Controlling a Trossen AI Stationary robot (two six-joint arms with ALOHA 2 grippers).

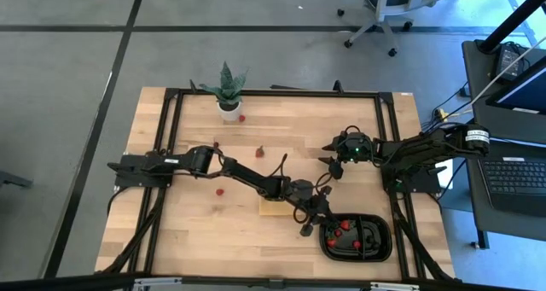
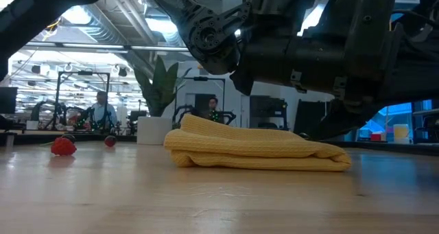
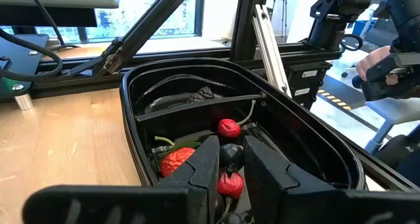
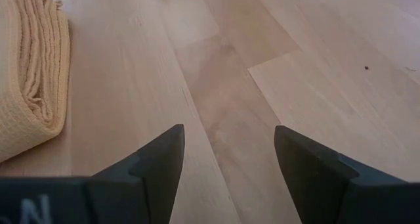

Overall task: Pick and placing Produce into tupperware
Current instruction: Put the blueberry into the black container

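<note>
L gripper [image 3: 226, 168] sits at the far-left corner of the tupperware [image 1: 382, 240], jaws closed on a dark berry [image 3: 231, 155] pinched between the fingers, right over the compartment that already has red produce [image 3: 228, 128] in it. Other compartment holds only a dark bit, can't tell what. So the held piece is above its drop spot; judging next move = just open, no reach needed. R gripper [image 4: 228, 159] jaws spread, empty, hovering over bare table [image 4: 230, 79] beside folded yellow cloth [image 4: 29, 73]. Loose red pieces [image 1: 220, 190] lie toward the plant [image 1: 228, 90] side, well apart from tray; L arm spans that area, R gripper is nearer the mid-table ones
</note>
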